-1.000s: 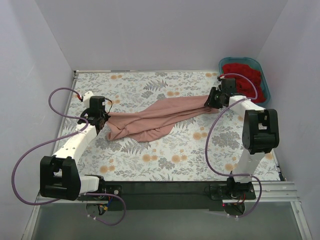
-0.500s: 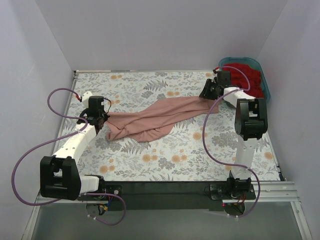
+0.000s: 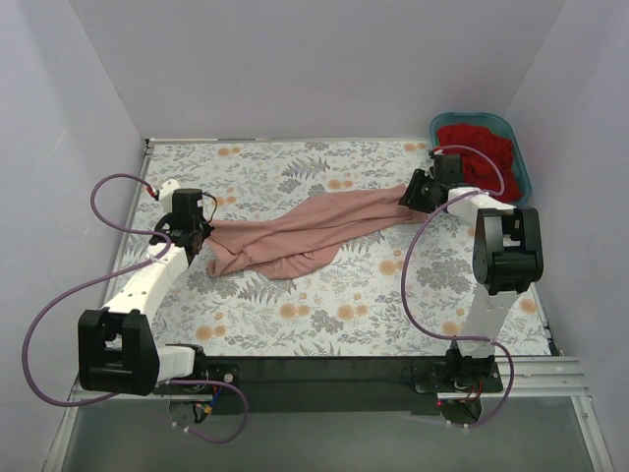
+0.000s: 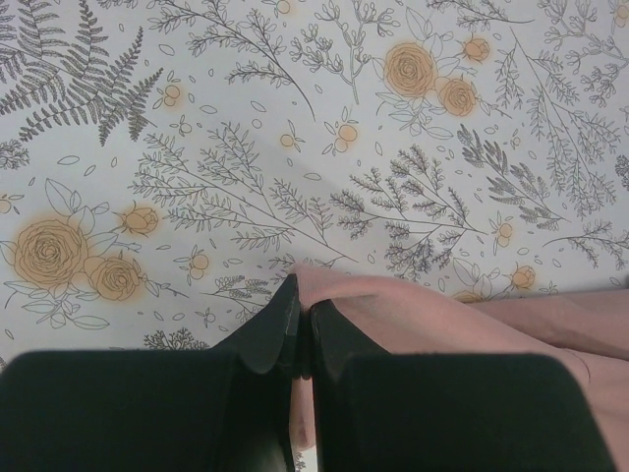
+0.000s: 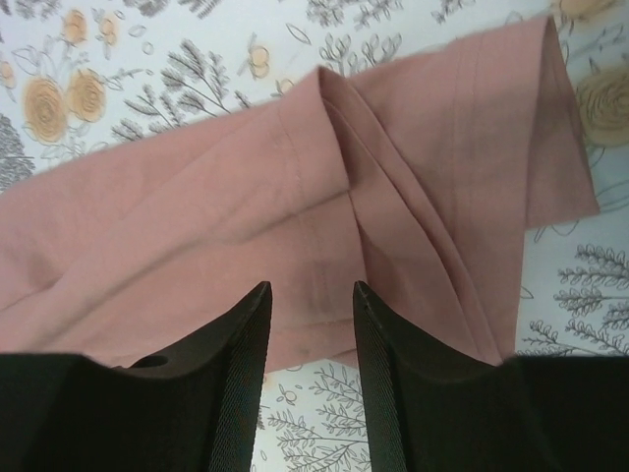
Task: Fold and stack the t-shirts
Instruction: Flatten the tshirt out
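A salmon-pink t-shirt [image 3: 314, 232] lies stretched diagonally across the floral cloth, rumpled at its left end. My left gripper [image 3: 200, 242] is shut on that left end, and a pink edge [image 4: 324, 285] pokes out between the closed tips [image 4: 305, 295]. Over the shirt's right end hovers my right gripper [image 3: 414, 192], open; in the right wrist view the pink cloth [image 5: 295, 197] lies flat under the gap of the gripper [image 5: 312, 290], with nothing held. A bright red t-shirt [image 3: 479, 149] sits bunched in the teal tub at the back right.
The teal oval tub [image 3: 521, 172] stands in the back right corner, just behind my right arm. The grey-and-orange floral cloth [image 3: 324, 305] covers the table. Pale walls close in the back and both sides.
My right gripper has let go of the pink shirt's right end and its jaws have widened; it swung up and back, then settled near the same end. The left gripper has stayed put.
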